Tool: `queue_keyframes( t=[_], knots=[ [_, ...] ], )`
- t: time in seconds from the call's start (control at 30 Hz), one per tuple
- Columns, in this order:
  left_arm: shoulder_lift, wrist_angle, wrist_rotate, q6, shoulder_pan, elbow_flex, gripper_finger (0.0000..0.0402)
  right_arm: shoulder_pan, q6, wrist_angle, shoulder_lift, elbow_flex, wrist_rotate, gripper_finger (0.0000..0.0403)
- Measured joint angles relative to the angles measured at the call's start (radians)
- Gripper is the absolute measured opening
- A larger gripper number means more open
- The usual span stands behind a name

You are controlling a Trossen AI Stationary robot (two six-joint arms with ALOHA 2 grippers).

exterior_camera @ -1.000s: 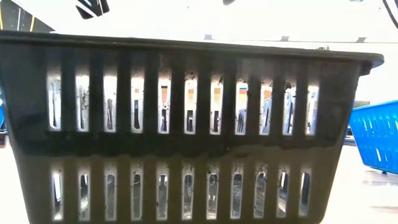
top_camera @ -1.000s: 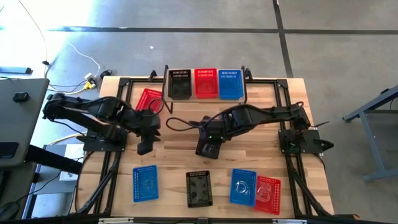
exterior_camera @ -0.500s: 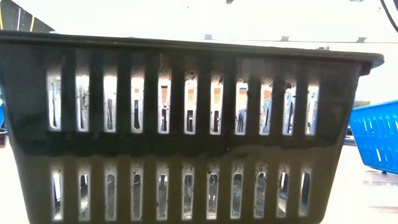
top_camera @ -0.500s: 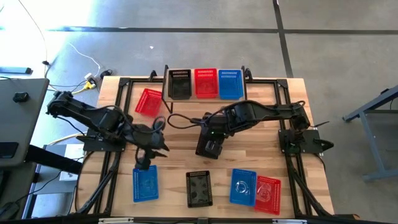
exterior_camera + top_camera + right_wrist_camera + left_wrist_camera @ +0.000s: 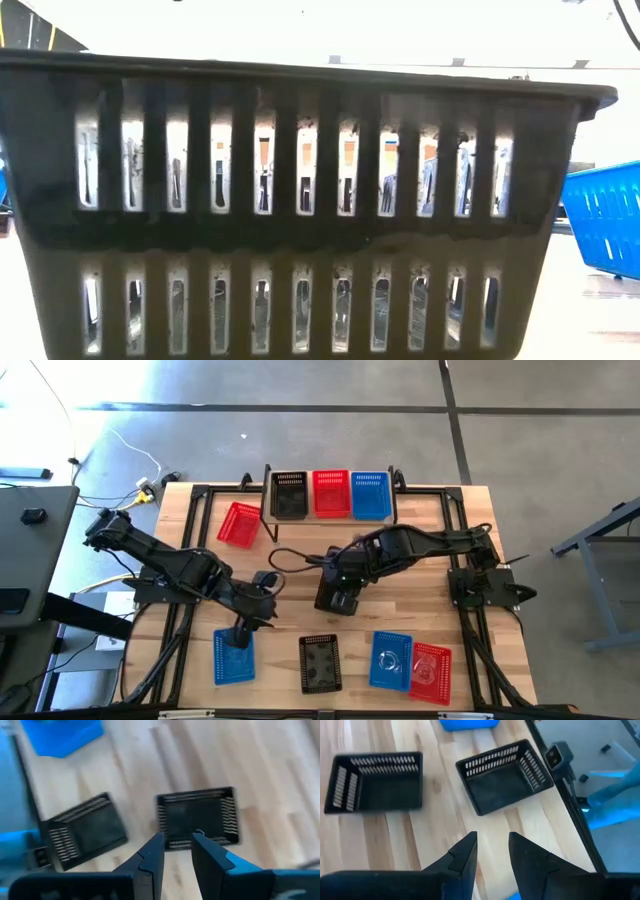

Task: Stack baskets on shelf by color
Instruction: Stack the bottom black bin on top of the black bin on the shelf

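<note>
A: Grey concrete floor around the wooden table (image 5: 290, 565). The shelf (image 5: 310, 517) stands at the table's back edge and holds a black, a red and a blue basket side by side. Six baskets are not yet stacked.

B: What moves in the last second?

A: The left pincer (image 5: 243, 632). It leaves the back-left red basket (image 5: 239, 523) untouched and swings forward. It now hangs near the front-left blue basket (image 5: 233, 657). Its fingers stand apart, with nothing between them.

B: And the right pincer (image 5: 177, 852)?

A: It barely shifts. It hovers mid-table just short of a black basket (image 5: 197, 817), fingers a little apart and empty.

B: What does that mean for the task?

A: My judgement: blue is the next pick on the left and black on the right. No grasp has started on either.

B: The remaining baskets?

A: Along the front edge are another black basket (image 5: 320, 663) and a blue basket (image 5: 391, 660), the blue one touching a red basket (image 5: 431, 672).
</note>
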State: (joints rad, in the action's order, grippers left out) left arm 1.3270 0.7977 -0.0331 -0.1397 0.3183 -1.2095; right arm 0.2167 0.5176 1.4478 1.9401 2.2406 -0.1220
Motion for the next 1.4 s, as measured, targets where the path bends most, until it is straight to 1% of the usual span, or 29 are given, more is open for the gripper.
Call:
queue_keyframes(
  t=[0.1, 0.23, 0.33, 0.53, 0.63, 0.8, 0.9, 1.07, 1.17, 1.33, 1.4],
  knots=[
    [0.014, 0.056, -0.002, -0.055, 0.0, 0.001, 0.0101, 0.027, -0.004, -0.06, 0.0, -0.024, 0.044, 0.0083],
    [0.028, 0.106, -0.019, -0.13, 0.0, 0.001, 0.0101, 0.069, -0.012, -0.15, 0.001, -0.072, 0.073, 0.0083],
    [0.017, 0.148, -0.034, -0.189, 0.0, -0.002, 0.0101, 0.101, -0.01, -0.216, 0.0, -0.114, 0.071, 0.0083],
    [0.012, 0.307, -0.084, -0.316, 0.0, 0.0, 0.0101, 0.16, -0.026, -0.355, 0.0, -0.209, 0.084, 0.0083],
    [0.008, 0.369, -0.088, -0.365, 0.0, 0.0, 0.0101, 0.186, -0.04, -0.395, 0.002, -0.245, 0.09, 0.0083],
    [0.007, 0.444, -0.112, -0.408, 0.0, 0.0, 0.0101, 0.221, -0.103, -0.46, 0.001, -0.29, 0.055, 0.0084],
    [0.007, 0.47, -0.126, -0.411, 0.0, 0.0, 0.0101, 0.233, -0.135, -0.512, 0.0, -0.312, 0.051, 0.0092],
    [0.007, 0.48, -0.136, -0.429, 0.0, 0.0, 0.0101, 0.255, -0.162, -0.578, 0.0, -0.357, 0.052, 0.0124],
    [0.007, 0.48, -0.136, -0.444, 0.0, 0.0, 0.0101, 0.269, -0.19, -0.612, 0.0, -0.404, 0.078, 0.014],
    [0.007, 0.481, -0.137, -0.46, 0.0, 0.0, 0.0101, 0.29, -0.178, -0.66, 0.0, -0.499, 0.083, 0.0146],
    [0.008, 0.481, -0.138, -0.463, 0.0, 0.0, 0.0101, 0.3, -0.179, -0.714, 0.0, -0.536, 0.108, 0.0144]
  ],
)
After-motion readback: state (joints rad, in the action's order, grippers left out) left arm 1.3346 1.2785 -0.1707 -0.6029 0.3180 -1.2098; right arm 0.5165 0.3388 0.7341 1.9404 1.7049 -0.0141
